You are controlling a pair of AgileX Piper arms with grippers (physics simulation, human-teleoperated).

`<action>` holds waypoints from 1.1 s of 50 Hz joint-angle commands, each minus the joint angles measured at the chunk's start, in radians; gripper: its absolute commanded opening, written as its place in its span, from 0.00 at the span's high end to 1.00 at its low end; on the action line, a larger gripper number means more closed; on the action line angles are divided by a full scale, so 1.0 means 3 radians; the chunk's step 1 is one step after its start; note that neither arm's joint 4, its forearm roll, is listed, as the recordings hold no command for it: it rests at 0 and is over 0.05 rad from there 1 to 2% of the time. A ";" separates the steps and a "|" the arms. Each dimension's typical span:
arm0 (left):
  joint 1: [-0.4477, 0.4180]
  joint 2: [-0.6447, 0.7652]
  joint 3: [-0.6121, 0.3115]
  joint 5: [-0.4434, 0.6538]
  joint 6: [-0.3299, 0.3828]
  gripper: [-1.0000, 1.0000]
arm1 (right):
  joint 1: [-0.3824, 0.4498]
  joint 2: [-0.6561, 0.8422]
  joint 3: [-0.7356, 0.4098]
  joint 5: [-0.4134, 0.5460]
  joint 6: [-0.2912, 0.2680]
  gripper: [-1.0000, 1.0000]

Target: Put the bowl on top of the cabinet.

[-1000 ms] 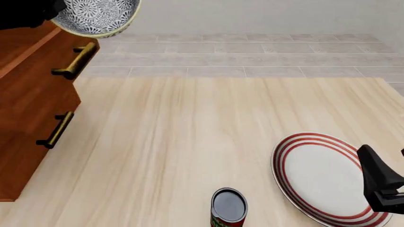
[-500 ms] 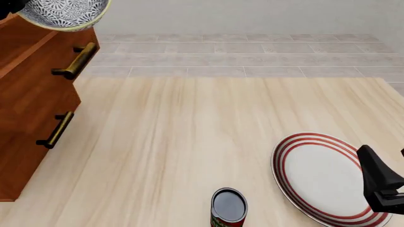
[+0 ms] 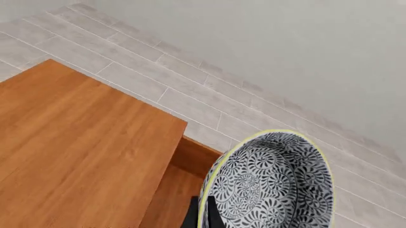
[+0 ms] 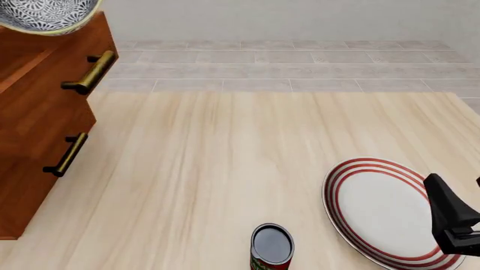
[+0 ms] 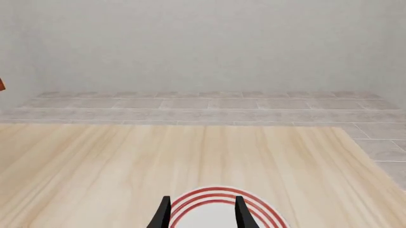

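Left gripper [image 3: 201, 216] pinches the bowl [image 3: 273, 185] rim.

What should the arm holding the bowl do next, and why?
Probably carry the bowl a little further over the cabinet top, then lower it. In the left wrist view the left gripper grips its rim, and the bowl hangs tilted past the top's edge, not yet on the wood.
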 commanded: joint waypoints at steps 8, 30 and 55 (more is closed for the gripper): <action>0.0297 -0.0147 0.0059 -0.0034 -0.0029 1.00 | 0.0010 -0.0014 0.0000 0.0011 -0.0008 0.00; 0.0611 -0.0249 0.0108 -0.0037 -0.0097 1.00 | 0.0003 -0.0042 0.0000 0.0036 -0.0013 0.00; 0.0853 -0.0331 0.0136 -0.0039 -0.0121 1.00 | 0.0007 -0.0026 0.0000 0.0020 -0.0016 0.00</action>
